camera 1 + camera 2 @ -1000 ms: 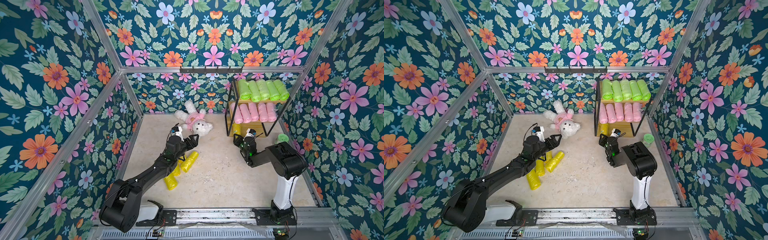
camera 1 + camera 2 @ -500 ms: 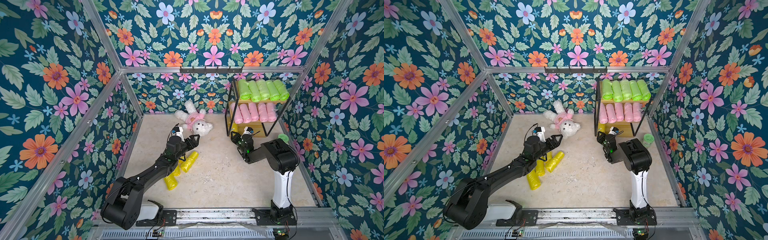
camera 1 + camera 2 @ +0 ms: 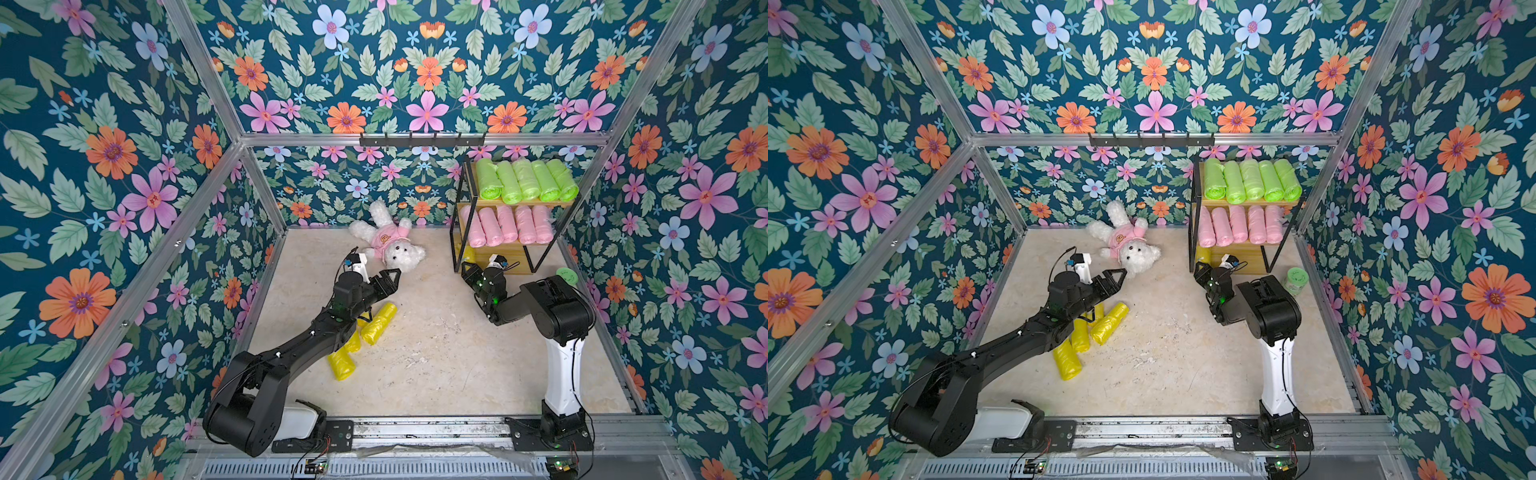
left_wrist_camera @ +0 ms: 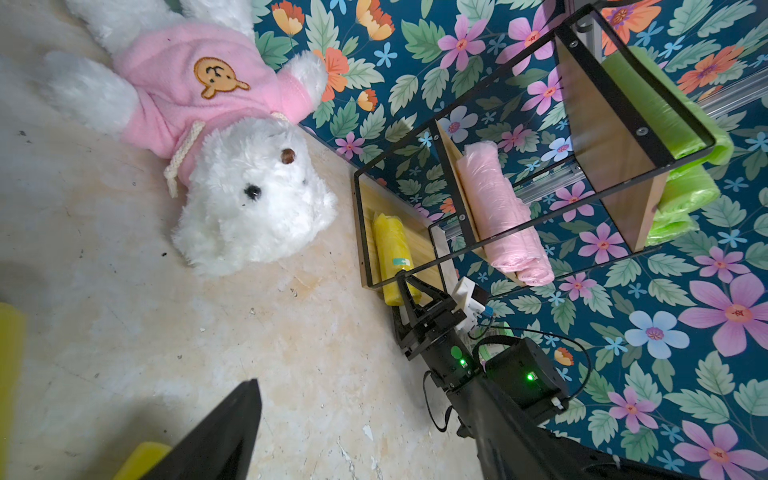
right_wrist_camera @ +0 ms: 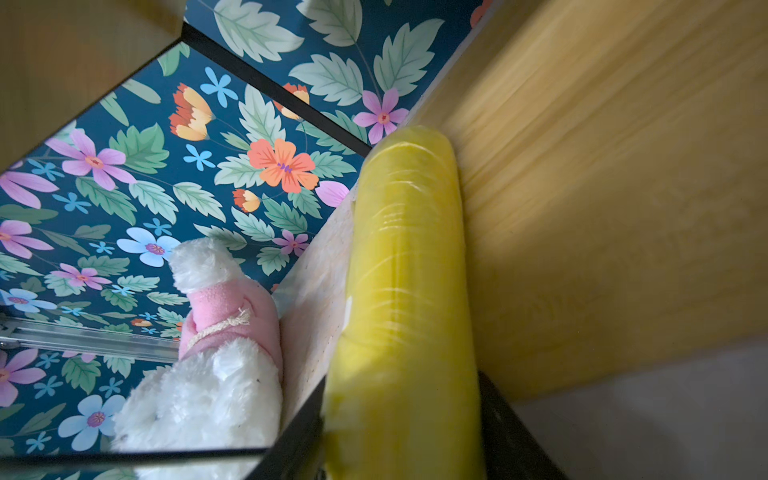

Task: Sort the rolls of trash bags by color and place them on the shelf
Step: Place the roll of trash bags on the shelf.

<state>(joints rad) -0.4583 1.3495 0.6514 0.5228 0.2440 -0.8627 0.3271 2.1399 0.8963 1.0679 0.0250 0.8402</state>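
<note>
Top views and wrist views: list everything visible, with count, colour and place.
shelf: one, light wood with black frame, far right corner
teddy bear: one, white in pink top, floor by back wall
green rolls: five, lime green, top tier
pink rolls: five, pale pink, middle tier
shelved yellow roll: one, yellow, bottom tier, end nearer the bear
floor yellow rolls: at least three, yellow, partly under the left arm
jar: one, pale green, floor beside the shelf
hook rail: one, black, back frame bar
left gripper: one, black, open, empty, near the bear
right gripper: one, black, at the shelved yellow roll, grip unclear
</note>
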